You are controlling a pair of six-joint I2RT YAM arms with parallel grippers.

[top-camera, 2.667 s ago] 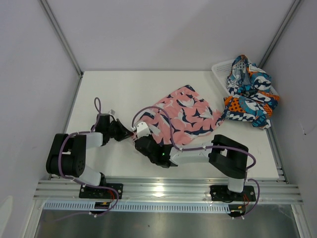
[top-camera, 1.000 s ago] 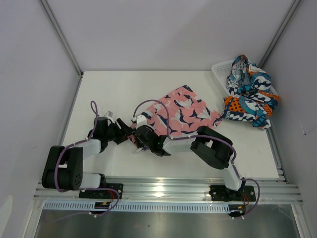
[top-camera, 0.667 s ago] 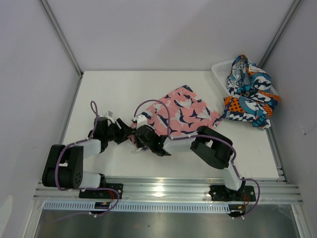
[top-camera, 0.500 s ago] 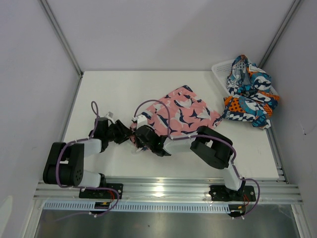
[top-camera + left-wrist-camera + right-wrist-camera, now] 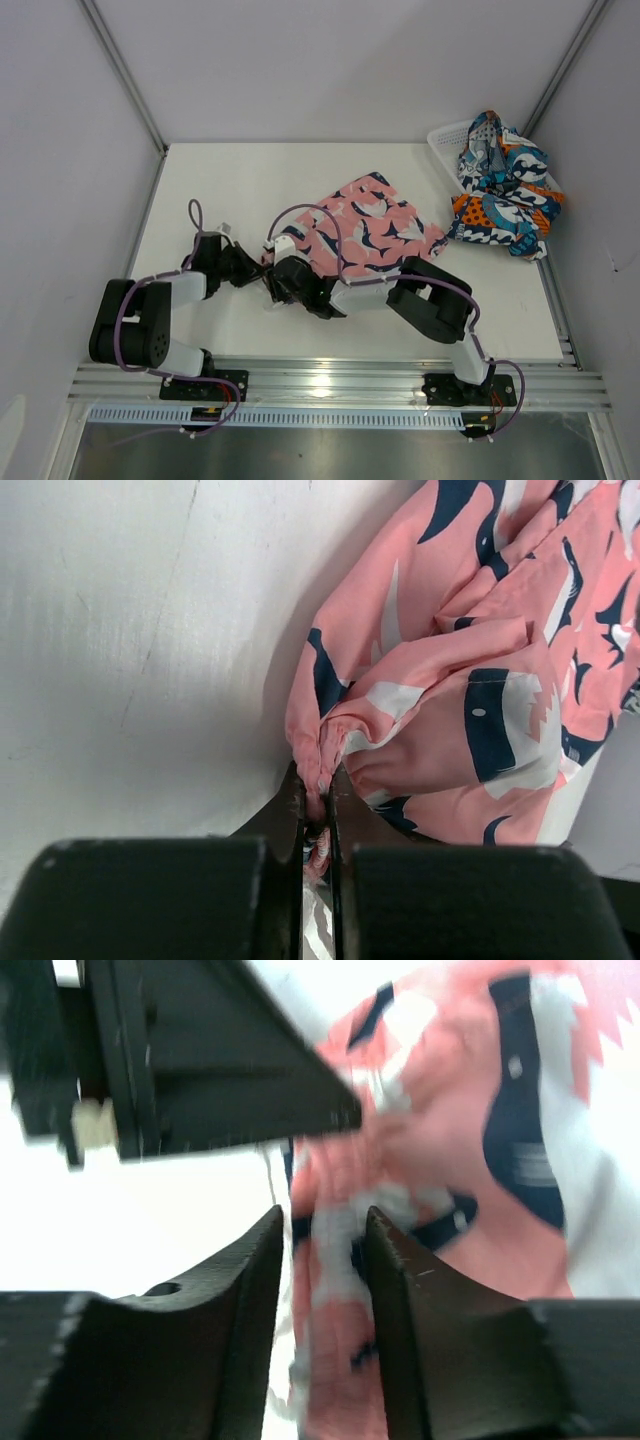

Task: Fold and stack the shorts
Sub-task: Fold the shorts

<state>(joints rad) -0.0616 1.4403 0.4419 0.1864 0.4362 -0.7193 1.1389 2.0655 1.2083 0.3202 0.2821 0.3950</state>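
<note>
Centrally, the pink shorts (image 5: 375, 230) lie rumpled on the table (image 5: 230, 190), their near-left corner hidden under both wrists. At that corner the left gripper (image 5: 318, 790) is closed, pinching a fold. The right gripper (image 5: 322, 1230) stands with fingers parted around blurred pink fabric. The patterned shorts (image 5: 505, 190) are heaped over the basket (image 5: 443, 136), hiding most of it.

high overhead view downward; both wrist views close on pink shorts (image 5: 450, 680)

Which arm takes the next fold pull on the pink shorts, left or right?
Left, probably. The left gripper is pinched shut on a corner of the pink shorts. The right gripper sits beside it with jaws apart, so it would need to regrasp.
</note>
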